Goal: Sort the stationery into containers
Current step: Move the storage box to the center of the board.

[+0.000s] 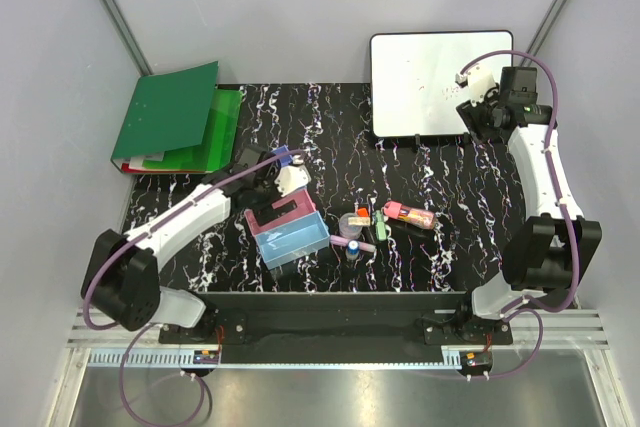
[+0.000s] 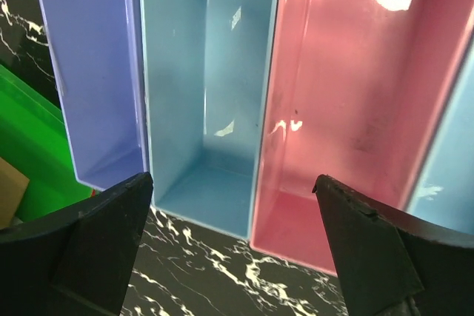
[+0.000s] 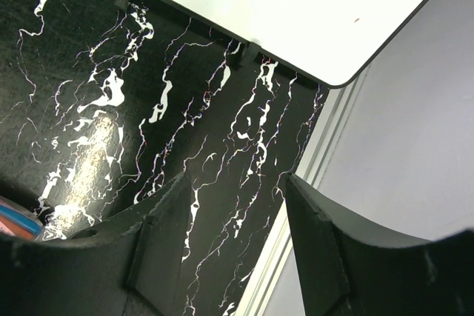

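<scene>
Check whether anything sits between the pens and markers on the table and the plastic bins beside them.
Nothing visible does. The stationery lies on the bare table just right of the bins, with no other object between them. The open left gripper hovers over the bins, empty; it could crowd a drop there.

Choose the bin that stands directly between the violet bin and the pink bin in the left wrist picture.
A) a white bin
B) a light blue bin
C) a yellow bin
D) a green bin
B: the light blue bin has the violet bin against one long side and the pink bin against the other.
</scene>
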You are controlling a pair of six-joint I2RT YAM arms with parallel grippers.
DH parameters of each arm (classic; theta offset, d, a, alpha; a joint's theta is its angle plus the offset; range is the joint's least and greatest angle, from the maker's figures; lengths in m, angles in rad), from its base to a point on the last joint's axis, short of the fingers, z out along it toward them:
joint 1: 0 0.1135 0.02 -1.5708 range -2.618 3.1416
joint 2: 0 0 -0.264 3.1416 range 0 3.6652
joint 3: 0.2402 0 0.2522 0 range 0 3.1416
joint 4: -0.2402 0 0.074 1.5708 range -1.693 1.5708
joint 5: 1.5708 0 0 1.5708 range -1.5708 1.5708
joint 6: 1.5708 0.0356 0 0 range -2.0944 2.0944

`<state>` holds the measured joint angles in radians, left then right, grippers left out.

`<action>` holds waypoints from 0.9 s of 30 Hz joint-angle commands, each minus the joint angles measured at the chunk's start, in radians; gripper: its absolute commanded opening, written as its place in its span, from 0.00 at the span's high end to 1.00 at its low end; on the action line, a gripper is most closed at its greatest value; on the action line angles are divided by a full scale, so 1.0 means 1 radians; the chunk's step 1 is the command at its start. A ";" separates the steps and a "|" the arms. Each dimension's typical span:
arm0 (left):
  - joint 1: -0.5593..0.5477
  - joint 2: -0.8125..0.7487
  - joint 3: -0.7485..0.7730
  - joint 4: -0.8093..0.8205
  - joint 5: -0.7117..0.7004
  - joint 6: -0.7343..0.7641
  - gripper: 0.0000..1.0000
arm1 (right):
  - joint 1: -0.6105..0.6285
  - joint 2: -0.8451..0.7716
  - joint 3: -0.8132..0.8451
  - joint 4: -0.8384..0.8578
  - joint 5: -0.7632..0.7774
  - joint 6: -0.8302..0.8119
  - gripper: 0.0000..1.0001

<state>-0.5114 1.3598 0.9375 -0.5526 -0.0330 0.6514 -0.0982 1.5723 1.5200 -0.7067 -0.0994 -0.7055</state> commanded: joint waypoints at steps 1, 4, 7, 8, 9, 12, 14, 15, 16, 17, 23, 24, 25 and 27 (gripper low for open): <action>0.001 0.048 0.004 0.089 -0.009 0.080 0.01 | 0.006 -0.052 0.019 -0.007 -0.026 0.011 0.39; 0.004 0.088 0.012 0.089 0.027 0.097 0.06 | 0.006 -0.052 0.019 -0.007 -0.029 0.011 0.40; 0.005 0.111 0.021 0.089 0.060 0.106 0.18 | 0.006 -0.049 0.014 -0.007 -0.025 0.012 0.41; 0.005 0.114 0.024 0.088 0.067 0.112 0.24 | 0.006 -0.047 0.011 -0.007 -0.025 0.012 0.41; 0.007 0.120 0.026 0.088 0.071 0.117 0.31 | 0.006 -0.047 0.003 -0.007 -0.023 0.011 0.41; 0.011 0.124 0.021 0.088 0.096 0.142 0.35 | 0.006 -0.043 -0.007 -0.002 -0.025 0.015 0.42; 0.014 0.125 0.014 0.089 0.108 0.169 0.44 | 0.006 -0.040 -0.012 0.000 -0.025 0.023 0.43; 0.014 0.130 0.012 0.089 0.119 0.180 0.52 | 0.006 -0.040 -0.012 0.003 -0.028 0.026 0.43; 0.017 0.131 0.012 0.089 0.125 0.197 0.55 | 0.006 -0.040 -0.012 0.003 -0.031 0.032 0.44; 0.017 0.142 0.014 0.086 0.131 0.209 0.58 | 0.006 -0.041 -0.014 0.004 -0.033 0.035 0.43; 0.019 0.194 0.044 0.074 0.180 0.323 0.79 | 0.006 -0.064 -0.023 0.004 -0.048 0.043 0.44; 0.019 0.202 0.056 0.072 0.183 0.353 0.86 | 0.006 -0.067 -0.026 0.004 -0.048 0.046 0.44; 0.020 0.223 0.064 0.069 0.186 0.370 0.92 | 0.006 -0.075 -0.030 0.004 -0.049 0.046 0.44; 0.027 0.243 0.089 0.060 0.199 0.422 0.97 | 0.006 -0.081 -0.037 0.004 -0.054 0.049 0.44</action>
<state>-0.4942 1.5505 0.9707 -0.5076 0.1295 0.9073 -0.0982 1.5463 1.4918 -0.7086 -0.1257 -0.6750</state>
